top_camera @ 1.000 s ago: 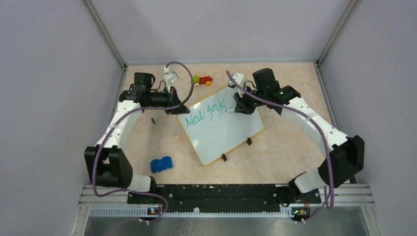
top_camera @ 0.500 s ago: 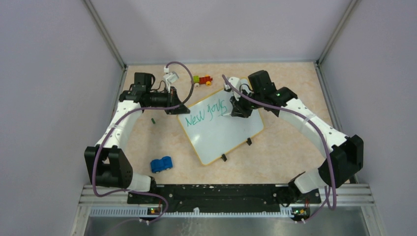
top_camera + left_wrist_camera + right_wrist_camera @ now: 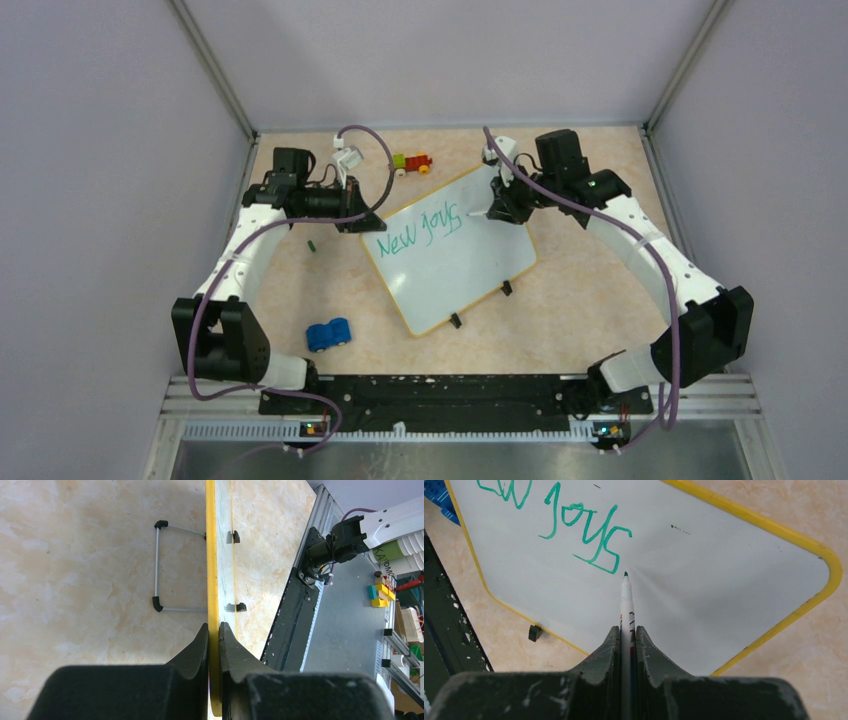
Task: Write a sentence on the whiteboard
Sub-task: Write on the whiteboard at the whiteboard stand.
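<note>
Flat white yellow-rimmed whiteboard [image 3: 450, 262] | left gripper [image 3: 213, 626] pinches rim | right gripper [image 3: 626, 630] clamps thin white marker [image 3: 626, 597] | we'd continue green sentence [image 3: 418, 231] after "joys", pressing lightly

Robotics laboratory test cell. The marble-patterned bench [image 3: 580, 300] is enclosed on three sides by plain grey panels [image 3: 100, 200] on aluminium posts [image 3: 215, 72]. Left arm [image 3: 232, 268] and right arm [image 3: 645, 250], both cabled, mount on a black rail [image 3: 440, 390] at the bench's near edge.

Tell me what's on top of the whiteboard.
Green writing, "New joys", and the marker tip beside it, held in the right gripper, which hides part of the whiteboard overhead.
</note>
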{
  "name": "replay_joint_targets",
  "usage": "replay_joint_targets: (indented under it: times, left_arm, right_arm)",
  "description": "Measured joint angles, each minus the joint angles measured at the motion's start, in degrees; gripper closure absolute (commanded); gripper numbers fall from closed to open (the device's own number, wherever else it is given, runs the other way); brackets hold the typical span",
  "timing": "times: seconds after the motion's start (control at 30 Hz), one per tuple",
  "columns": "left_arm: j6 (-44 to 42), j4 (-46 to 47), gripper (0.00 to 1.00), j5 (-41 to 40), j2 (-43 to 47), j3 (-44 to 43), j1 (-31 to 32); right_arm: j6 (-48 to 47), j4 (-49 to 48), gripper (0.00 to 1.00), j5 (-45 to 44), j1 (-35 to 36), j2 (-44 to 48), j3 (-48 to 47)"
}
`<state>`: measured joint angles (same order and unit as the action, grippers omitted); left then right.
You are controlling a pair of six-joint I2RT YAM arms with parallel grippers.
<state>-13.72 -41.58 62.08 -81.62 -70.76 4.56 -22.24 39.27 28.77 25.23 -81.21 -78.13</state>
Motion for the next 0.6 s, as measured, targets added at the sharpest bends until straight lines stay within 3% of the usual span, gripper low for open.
replay_joint_targets:
  times: [0.6]
  left_arm:
    - [0.00, -0.02, 1.00, -0.02, 0.00, 0.00, 0.00]
  right_arm:
    - [1.92, -3.82, 1.00, -0.17, -0.24, -1.05, -1.95]
